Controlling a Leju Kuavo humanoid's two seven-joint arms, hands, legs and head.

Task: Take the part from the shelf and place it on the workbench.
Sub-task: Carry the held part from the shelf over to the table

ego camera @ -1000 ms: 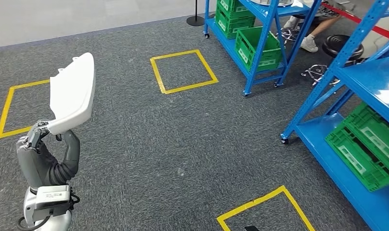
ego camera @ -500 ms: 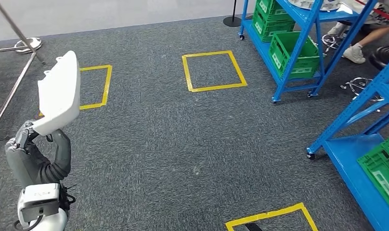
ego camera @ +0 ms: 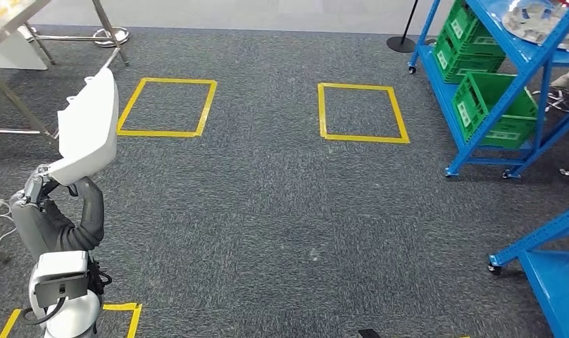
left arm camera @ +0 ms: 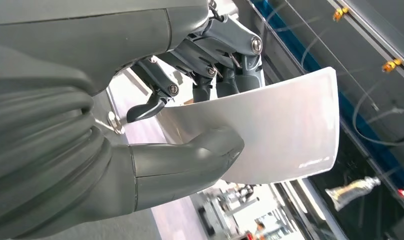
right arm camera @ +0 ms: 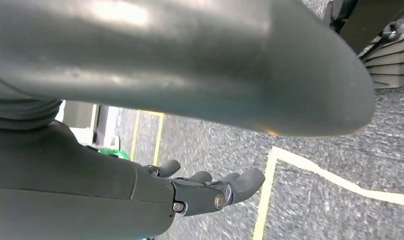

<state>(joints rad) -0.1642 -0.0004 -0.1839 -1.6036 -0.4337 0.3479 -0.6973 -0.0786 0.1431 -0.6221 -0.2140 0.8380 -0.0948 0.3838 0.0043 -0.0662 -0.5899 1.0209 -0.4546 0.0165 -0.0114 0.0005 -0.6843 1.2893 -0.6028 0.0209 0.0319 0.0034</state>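
Your left robot hand (ego camera: 48, 189) grasped the smooth, curved white plastic part (ego camera: 90, 131) upright; right robot hand (right arm camera: 210, 190) hung released over grey carpet (ego camera: 267, 211).

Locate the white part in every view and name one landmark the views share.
Head view: white part at left, upright above the left hand.
Left wrist view: centre-right, gripped by that hand.
Right wrist view: not in it.
Shared landmark: yellow floor tape.

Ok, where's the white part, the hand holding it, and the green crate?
White part (ego camera: 91, 134), head view, middle of its broad face.
Left hand (ego camera: 46, 190), head view, on the fingers under the part's lower end.
Green crate (ego camera: 489, 105), head view, on its slatted side, low in the blue shelf.
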